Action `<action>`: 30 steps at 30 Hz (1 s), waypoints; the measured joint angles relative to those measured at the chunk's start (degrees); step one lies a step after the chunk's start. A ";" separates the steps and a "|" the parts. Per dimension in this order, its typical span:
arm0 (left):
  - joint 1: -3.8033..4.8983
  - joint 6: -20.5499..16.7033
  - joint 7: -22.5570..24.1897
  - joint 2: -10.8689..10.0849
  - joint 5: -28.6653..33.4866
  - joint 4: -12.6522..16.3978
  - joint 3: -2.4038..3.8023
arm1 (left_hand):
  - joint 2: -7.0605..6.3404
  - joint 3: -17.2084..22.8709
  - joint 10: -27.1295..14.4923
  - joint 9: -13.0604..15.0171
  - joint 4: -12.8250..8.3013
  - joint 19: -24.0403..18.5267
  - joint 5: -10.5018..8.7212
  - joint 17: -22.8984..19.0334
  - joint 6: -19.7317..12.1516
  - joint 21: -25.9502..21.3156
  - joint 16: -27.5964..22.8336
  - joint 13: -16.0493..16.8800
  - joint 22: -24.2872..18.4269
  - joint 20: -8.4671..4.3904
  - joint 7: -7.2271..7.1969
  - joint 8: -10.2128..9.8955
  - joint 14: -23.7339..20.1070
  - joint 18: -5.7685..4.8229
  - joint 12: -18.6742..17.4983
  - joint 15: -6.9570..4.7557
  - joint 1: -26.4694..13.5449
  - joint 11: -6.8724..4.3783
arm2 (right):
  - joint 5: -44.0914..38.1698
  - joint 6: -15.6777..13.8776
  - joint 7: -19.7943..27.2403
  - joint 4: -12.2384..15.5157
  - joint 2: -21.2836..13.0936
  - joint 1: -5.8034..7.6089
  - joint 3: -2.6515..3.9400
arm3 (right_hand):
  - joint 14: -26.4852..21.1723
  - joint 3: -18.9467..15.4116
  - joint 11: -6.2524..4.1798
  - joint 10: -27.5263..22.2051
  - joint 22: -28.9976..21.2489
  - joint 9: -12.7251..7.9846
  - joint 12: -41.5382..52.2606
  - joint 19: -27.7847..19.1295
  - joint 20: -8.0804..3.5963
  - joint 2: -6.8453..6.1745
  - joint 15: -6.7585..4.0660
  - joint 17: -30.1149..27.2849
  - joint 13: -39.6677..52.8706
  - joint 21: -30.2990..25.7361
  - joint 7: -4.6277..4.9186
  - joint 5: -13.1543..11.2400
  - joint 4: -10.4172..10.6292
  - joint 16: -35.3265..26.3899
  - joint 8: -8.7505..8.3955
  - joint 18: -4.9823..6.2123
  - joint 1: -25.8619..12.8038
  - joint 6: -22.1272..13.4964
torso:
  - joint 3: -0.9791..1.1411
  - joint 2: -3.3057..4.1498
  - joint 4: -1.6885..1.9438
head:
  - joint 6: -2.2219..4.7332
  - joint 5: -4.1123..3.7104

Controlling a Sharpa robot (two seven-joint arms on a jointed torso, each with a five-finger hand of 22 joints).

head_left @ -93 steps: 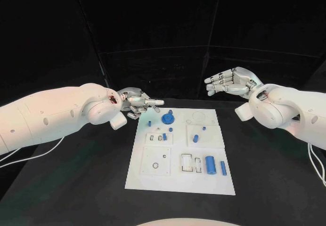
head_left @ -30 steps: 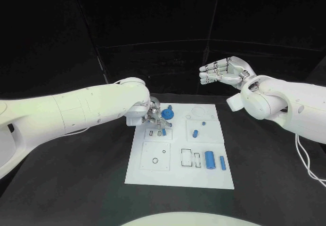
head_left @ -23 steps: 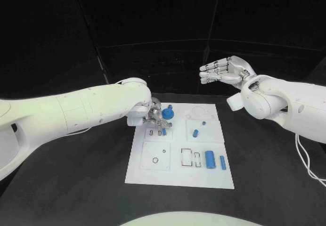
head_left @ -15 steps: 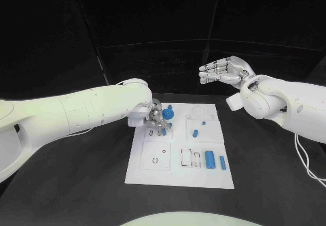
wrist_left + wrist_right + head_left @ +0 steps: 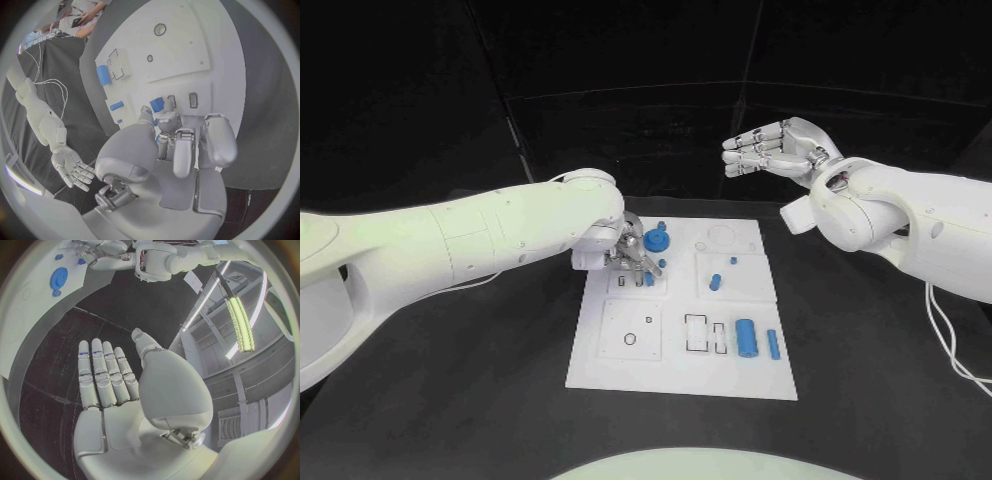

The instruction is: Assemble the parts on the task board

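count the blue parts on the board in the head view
8, possibly more under the left hand: gear, small peg behind it, piece at the fingertips, two pegs, slanted piece, big cylinder, slim rod on the task board.

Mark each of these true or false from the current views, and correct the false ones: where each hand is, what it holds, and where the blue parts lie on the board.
1. The right hand is raised above the table behind the task board, fingers apart, holding nothing. True.
2. The left hand is lifted well clear of the board. False: it is down over the board's left side, fingers at a small blue part.
3. A blue gear-like disc sits near the board's far edge. True.
4. The large blue cylinder lies on the bare table. False: it lies on the board, near its right side.
5. The right hand grips a blue part. False: it holds nothing.
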 measured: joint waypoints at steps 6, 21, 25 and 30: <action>-0.22 0.32 -0.03 0.36 0.00 -0.30 0.00 | 0.00 0.00 0.00 0.16 0.00 0.00 0.00 0.00 -0.41 0.00 0.00 0.00 -0.01 0.00 0.01 0.00 0.00 0.00 0.00 0.00 0.00 0.00 | -0.05 -0.12 -0.07 0.00 0.15 0.00 0.00 | 0.00 -0.14 0.00 0.00 0.00 0.00 0.03 0.00 0.00 0.00 0.00 0.00 0.00 0.00 0.00 0.00 0.14 0.00 0.00 0.00 0.00 0.00 | 0.01 0.01 0.00 | -0.01 -0.07; -0.36 0.44 -0.04 0.56 0.13 -0.16 0.01 | 0.89 1.53 -0.21 1.77 -1.84 0.00 0.00 0.00 -1.23 0.00 0.00 0.02 0.13 0.00 0.00 1.83 0.00 0.00 0.00 0.00 1.79 -0.21 | -0.14 -0.17 -0.24 -0.20 0.45 0.00 -0.01 | -0.01 -0.14 0.00 0.00 0.01 -0.01 0.04 0.00 0.00 0.00 0.00 0.01 0.00 0.02 0.00 0.00 0.15 0.00 0.00 0.00 0.00 0.00 | 0.01 0.02 0.02 | -0.14 -0.29; -0.37 0.33 -0.04 0.54 0.25 -0.05 0.02 | 1.45 2.72 -0.21 2.55 -3.03 0.00 0.00 0.00 -1.77 0.00 0.00 0.07 0.21 0.00 -0.12 2.43 0.00 0.00 0.00 0.00 3.06 -0.21 | -0.15 -0.15 -0.35 -0.31 0.59 0.00 -0.01 | 0.00 -0.14 0.00 0.00 0.01 -0.01 0.04 0.20 -0.20 0.24 0.00 -0.04 0.00 0.02 0.00 0.00 0.15 0.00 0.00 0.01 0.24 0.00 | 0.00 0.02 0.05 | -0.18 -0.31; -0.39 -0.04 -0.04 0.43 0.47 0.13 0.02 | 1.61 4.82 -0.41 3.57 -5.61 -0.20 0.00 0.00 -2.77 0.00 0.00 -0.18 0.14 -0.20 -0.29 3.39 0.00 0.00 -0.28 0.00 5.72 -0.41 | -0.16 -0.11 -0.51 -0.50 0.74 0.00 -0.01 | 0.00 -0.30 0.00 0.00 -0.05 -0.02 0.04 0.24 -0.16 0.44 0.00 -0.07 0.00 -0.21 0.00 0.00 -0.02 0.00 0.00 0.00 0.45 0.00 | 0.00 0.02 0.05 | -0.16 -0.31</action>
